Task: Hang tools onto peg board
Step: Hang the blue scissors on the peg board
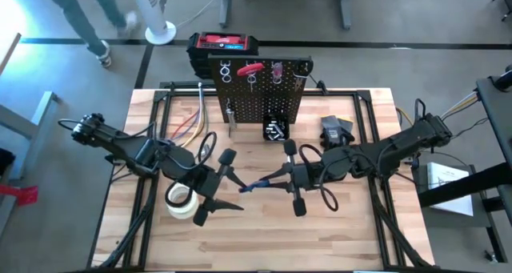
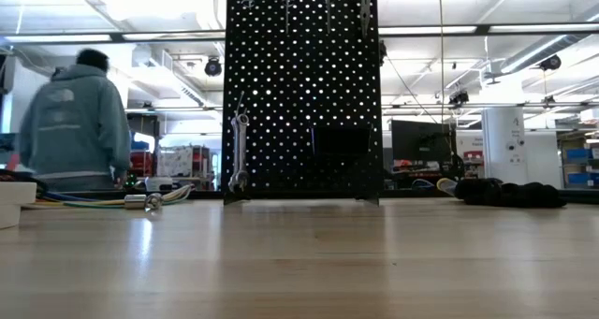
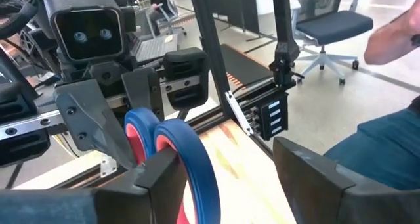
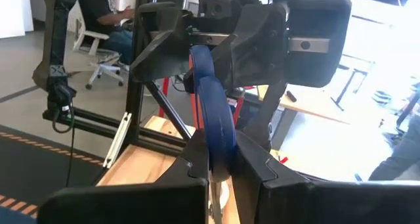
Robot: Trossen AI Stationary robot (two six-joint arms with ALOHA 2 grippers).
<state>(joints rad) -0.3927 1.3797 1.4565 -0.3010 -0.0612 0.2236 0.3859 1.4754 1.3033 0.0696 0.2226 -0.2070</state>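
Over the middle of the table (image 1: 336, 241), the two arms meet claw to claw around a blue-handled tool (image 1: 258, 184) with red on its inner side. The right claw (image 4: 223, 159) is clamped together on the tool's blue handle. The left claw (image 3: 226, 168) faces it with its fingers apart, the blue loops sitting between them. The peg board (image 1: 254, 93) stands upright at the table's far edge, with a red-handled tool (image 1: 251, 67) and a wrench (image 2: 240, 151) hanging on it. A white tape roll (image 1: 181, 201) lies beneath the left arm.
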